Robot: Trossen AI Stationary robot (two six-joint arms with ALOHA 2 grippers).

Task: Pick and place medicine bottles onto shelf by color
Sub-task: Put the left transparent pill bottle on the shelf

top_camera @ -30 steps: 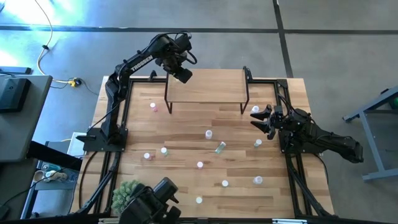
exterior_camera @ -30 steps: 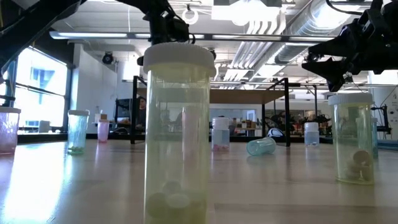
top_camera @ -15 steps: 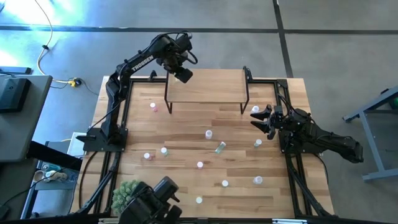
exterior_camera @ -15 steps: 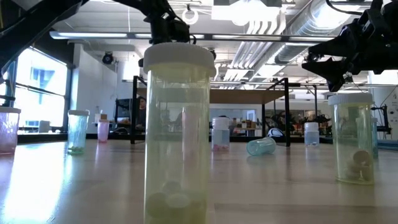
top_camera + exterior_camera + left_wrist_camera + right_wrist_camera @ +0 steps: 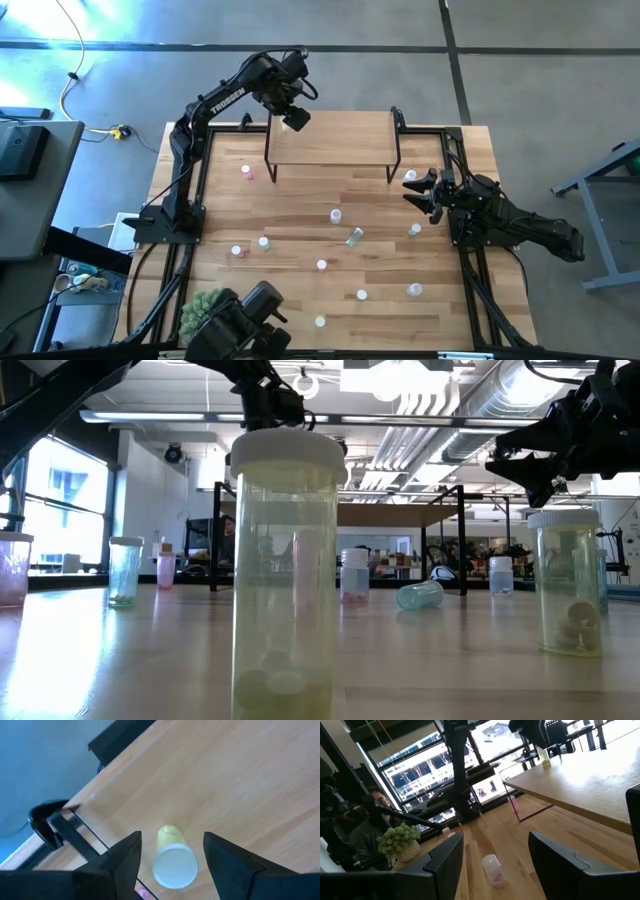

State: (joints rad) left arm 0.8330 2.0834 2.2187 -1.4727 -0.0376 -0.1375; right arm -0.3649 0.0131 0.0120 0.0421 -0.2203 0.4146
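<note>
Yellow bottle (image 5: 172,856) stands upright on the shelf (image 5: 335,140), long axis vertical, white cap up, at its back-left corner. Left gripper (image 5: 170,862) fingers spread, clear of it. Right gripper (image 5: 418,190) by the shelf's right legs, fingers wide, empty.

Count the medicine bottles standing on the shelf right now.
1: a yellow bottle, upright at a corner of the shelf, between the open fingers of the left gripper. From above, that gripper covers the corner, so another could hide there.
</note>
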